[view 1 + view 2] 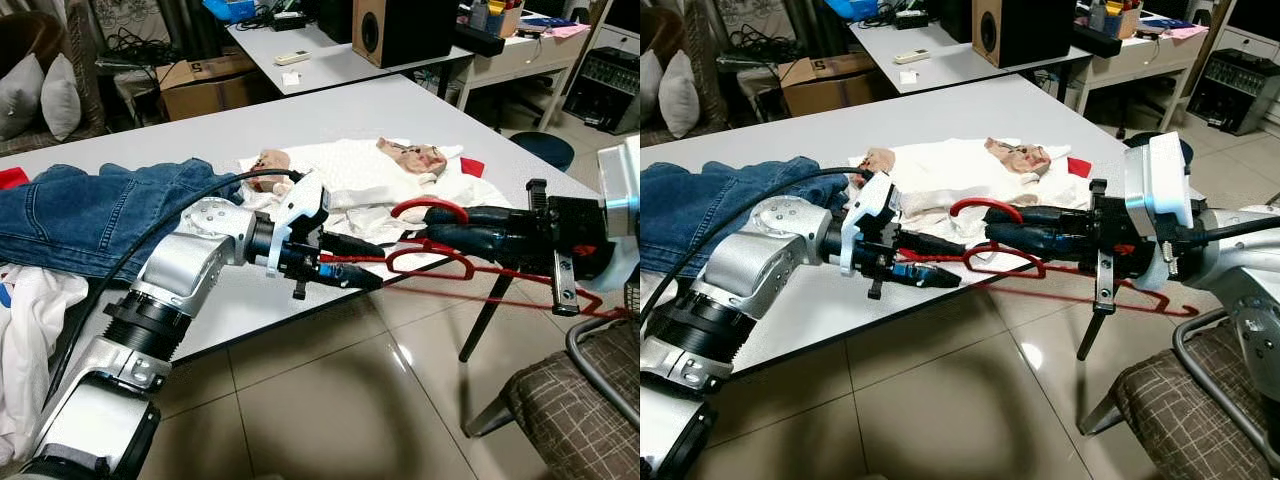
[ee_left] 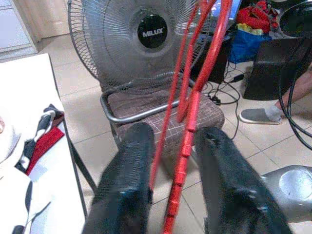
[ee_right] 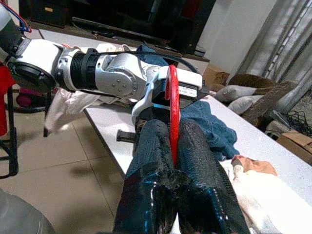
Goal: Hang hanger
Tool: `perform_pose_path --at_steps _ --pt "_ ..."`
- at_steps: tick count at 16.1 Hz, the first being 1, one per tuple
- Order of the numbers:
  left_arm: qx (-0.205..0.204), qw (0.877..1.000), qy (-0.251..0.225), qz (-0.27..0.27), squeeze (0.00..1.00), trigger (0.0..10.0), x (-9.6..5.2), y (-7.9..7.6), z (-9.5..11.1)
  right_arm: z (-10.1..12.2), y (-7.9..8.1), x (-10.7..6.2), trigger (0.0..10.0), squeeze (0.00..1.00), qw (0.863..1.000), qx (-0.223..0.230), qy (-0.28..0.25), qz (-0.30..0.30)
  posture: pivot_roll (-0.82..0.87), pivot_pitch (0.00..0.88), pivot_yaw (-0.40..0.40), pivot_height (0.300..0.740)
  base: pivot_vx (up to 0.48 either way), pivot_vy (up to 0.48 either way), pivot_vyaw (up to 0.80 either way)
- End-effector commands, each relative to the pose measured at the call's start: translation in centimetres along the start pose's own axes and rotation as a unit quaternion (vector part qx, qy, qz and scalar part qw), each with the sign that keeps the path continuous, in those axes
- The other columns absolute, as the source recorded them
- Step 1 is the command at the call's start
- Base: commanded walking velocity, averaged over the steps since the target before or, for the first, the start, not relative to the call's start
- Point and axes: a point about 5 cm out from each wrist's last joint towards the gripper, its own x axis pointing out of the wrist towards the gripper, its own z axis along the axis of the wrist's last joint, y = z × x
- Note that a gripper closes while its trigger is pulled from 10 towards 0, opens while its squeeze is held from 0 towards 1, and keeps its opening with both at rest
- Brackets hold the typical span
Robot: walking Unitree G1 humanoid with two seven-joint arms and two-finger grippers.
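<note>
Right now I am pinching the red hanger (image 1: 1040, 262) by its hook in my right hand (image 1: 992, 226), left hand (image 1: 372, 262) loosely straddling its wires beyond the worktop (image 1: 330, 115) edge; twisting could snag it.

Blue jeans (image 1: 90, 215) sprawl across the white table (image 1: 340, 115) beside white garments (image 1: 345, 175), a standing fan (image 2: 141, 44) looming behind the checked chair (image 2: 165, 114).
</note>
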Motion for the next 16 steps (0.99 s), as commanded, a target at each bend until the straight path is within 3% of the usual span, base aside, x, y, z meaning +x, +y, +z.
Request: perform_pose_path --at_steps 1,10,11,12,15,16 --pt "0.011 1.0 -0.002 0.0 0.0 0.0 -0.18 0.17 0.53 0.31 -0.02 0.18 10.0 0.0 1.0 -0.009 0.003 0.012 -0.07 0.0 0.105 0.74 0.0 0.0 0.0" --pt "0.008 1.0 -0.008 0.001 0.0 0.0 -0.14 0.34 0.52 0.47 -0.59 0.1 10.0 0.0 1.0 0.01 -0.001 0.009 -0.07 0.0 0.095 0.74 0.0 0.0 0.0" --pt "0.009 1.0 -0.01 0.002 0.0 0.0 -0.22 0.39 0.63 0.41 -0.63 0.08 10.0 0.32 1.0 0.017 -0.001 0.009 -0.07 0.0 0.096 0.74 0.0 0.0 0.0" --pt "0.01 1.0 -0.01 0.002 0.0 0.0 -0.31 0.43 0.73 0.39 -0.65 0.08 10.0 0.56 1.0 0.018 -0.002 0.008 -0.07 0.0 0.096 0.74 0.0 0.0 0.0" --pt "0.013 1.0 -0.012 0.001 0.0 0.0 -0.6 0.52 1.0 0.26 -0.64 0.0 10.0 0.92 1.0 0.027 -0.004 0.005 -0.07 0.0 0.096 0.74 0.0 0.0 0.0" --pt "0.015 1.0 -0.01 0.001 0.0 0.0 -0.68 0.51 0.95 0.21 -0.69 -0.08 10.0 1.0 0.999 0.037 -0.007 -0.002 -0.07 0.0 0.099 0.74 0.0 0.0 0.0"
